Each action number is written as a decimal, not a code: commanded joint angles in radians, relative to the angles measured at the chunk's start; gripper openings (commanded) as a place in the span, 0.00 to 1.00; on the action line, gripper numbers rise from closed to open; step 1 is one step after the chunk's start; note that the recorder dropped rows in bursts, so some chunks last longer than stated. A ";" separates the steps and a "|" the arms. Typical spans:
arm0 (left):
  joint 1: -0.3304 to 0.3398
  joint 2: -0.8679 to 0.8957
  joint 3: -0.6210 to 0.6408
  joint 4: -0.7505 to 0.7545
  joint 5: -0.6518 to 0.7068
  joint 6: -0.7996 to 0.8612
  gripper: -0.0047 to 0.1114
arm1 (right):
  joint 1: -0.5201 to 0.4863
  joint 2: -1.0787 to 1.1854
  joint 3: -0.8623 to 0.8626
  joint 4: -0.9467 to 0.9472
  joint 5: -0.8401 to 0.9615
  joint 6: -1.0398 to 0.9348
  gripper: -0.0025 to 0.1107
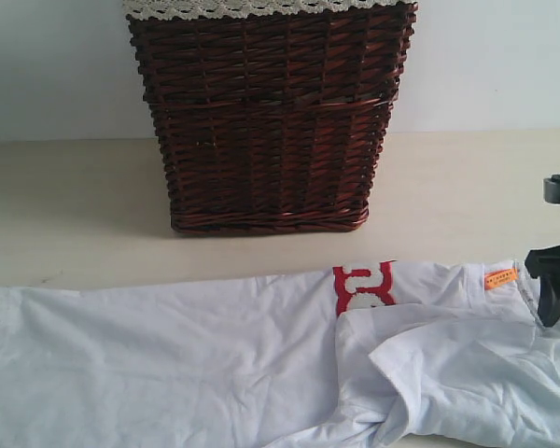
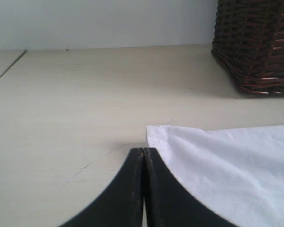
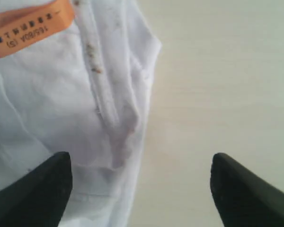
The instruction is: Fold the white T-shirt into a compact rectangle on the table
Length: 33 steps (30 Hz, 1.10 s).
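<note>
The white T-shirt (image 1: 168, 364) was laid along the near edge of the surface (image 1: 65, 205), partly folded. The left end effector (image 2: 144, 153) was closed empty beside its corner; the right end effector (image 3: 139, 165) was spread apart over its collar

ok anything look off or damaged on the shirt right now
Yes: the white T-shirt has small brownish specks along the seam beside its orange label. The fold over the red band also lies crooked and rumpled.
</note>
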State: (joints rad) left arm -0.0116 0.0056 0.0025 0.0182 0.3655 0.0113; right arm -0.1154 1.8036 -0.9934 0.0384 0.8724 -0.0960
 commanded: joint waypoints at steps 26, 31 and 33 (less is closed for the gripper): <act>0.004 -0.006 -0.003 0.004 -0.008 0.001 0.04 | 0.000 0.191 0.012 0.316 -0.001 -0.248 0.66; 0.004 -0.006 -0.003 0.004 -0.008 0.001 0.04 | 0.000 0.207 0.012 0.337 0.022 -0.277 0.29; 0.004 -0.006 -0.003 0.004 -0.008 0.001 0.04 | 0.000 0.207 0.012 0.304 0.048 -0.277 0.02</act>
State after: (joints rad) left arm -0.0116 0.0056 0.0025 0.0182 0.3655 0.0113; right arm -0.1154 1.9671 -1.0044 0.3784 0.9038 -0.3588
